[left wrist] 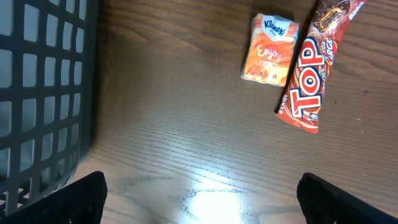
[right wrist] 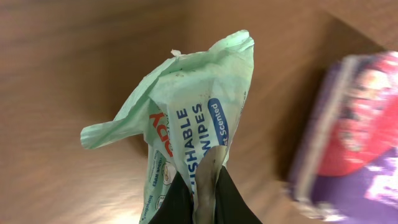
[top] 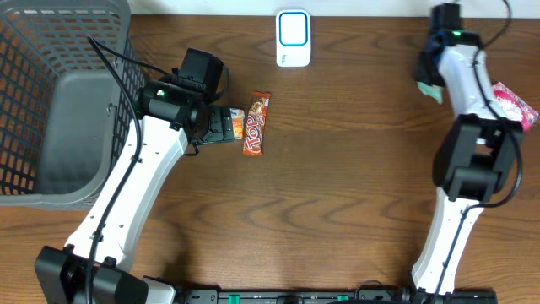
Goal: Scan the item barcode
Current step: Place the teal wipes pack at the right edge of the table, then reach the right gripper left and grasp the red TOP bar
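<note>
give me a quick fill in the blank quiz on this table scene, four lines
1. The right end effector pinches the wipes pack, whose wrapper is pale ____.
2. The left end effector hangs over the table with its jaws ____.
3. The candy bar shows the word ____ in big letters.
4. The tissue pack beside it is mainly ____ in colour.

Missing words: green; open; TOP; orange

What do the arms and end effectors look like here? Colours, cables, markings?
The left arm and right arm have white link shells, black joint housings and thin black cables running alongside. A green light glows near the right wrist. The left end effector and right end effector have black fingers. No markings legible.
</note>
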Robot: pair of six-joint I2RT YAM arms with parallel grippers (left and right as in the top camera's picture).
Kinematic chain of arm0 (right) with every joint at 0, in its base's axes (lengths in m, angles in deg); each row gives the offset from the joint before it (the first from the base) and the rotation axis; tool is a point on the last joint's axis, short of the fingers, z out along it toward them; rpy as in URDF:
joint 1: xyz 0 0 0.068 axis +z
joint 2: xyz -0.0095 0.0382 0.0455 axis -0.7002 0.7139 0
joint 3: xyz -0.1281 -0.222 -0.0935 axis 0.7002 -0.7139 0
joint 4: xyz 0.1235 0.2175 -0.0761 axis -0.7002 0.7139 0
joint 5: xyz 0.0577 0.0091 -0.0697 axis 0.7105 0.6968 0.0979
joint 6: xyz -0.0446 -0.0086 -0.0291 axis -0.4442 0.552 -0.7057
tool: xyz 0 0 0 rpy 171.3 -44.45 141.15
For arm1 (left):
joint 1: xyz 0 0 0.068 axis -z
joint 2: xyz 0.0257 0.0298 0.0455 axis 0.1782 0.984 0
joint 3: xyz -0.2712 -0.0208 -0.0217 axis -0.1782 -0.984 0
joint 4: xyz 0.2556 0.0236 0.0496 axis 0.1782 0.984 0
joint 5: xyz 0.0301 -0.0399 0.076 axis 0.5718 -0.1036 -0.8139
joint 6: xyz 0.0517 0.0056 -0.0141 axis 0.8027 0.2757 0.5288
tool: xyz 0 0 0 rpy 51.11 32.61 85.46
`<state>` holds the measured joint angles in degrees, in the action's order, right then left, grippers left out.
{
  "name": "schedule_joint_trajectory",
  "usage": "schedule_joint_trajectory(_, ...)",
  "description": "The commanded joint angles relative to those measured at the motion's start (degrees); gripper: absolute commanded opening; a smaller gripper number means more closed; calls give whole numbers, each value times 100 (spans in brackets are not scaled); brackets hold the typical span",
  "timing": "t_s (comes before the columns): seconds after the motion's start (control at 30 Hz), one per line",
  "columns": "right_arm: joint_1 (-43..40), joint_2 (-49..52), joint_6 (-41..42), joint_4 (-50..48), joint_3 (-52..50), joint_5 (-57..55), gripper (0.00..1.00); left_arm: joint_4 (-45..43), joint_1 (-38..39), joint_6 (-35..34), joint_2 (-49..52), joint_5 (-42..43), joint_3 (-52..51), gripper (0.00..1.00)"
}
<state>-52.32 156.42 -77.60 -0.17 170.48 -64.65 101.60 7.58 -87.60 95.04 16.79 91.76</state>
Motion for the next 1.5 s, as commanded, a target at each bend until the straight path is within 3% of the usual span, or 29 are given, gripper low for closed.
schedule_joint_trajectory(0.0, -442, -302, -525, 20, -146, 533, 1, 17, -20, 37, 28, -52, -2, 98)
schedule_joint_trajectory(0.13, -920, -302, -1054, -374, -614, 1351, 1, 17, -20, 37, 28, -52, -2, 98)
schedule_joint_trajectory(0.4, -1694, -297, -1126, -643, -1025, 579, 1, 17, -20, 37, 28, -52, -2, 98)
schedule_joint_trajectory(0.53, -2033, -435, -1123, -562, -896, 496, 6, 17, -20, 37, 28, -52, -2, 98)
schedule_joint_trajectory(0.63, -2146, -767, -1121, -595, -824, 649, 24, 17, -20, 37, 28, -52, -2, 98)
schedule_joint_trajectory(0.73, -2096, -1191, -820, -673, -824, 656, 72, 17, -20, 37, 28, -52, -2, 98)
schedule_joint_trajectory(0.8, -2013, -1434, -638, -667, -824, 870, 80, 17, -20, 37, 28, -52, -2, 98)
schedule_joint_trajectory(0.87, -1912, -1646, -485, -627, -824, 1384, 99, 17, -20, 37, 28, -52, -2, 98)
schedule_joint_trajectory(1.17, -1088, -1910, -343, -107, -855, 5895, 97, 17, -20, 37, 28, -52, -2, 98)
schedule_joint_trajectory(1.33, -116, -1624, -345, 66, -874, 6229, 98, 17, -20, 37, 28, -52, -2, 98)
schedule_joint_trajectory(1.47, 848, -1283, -323, 76, -874, 5888, 91, 17, -20, 37, 28, -52, -2, 98)
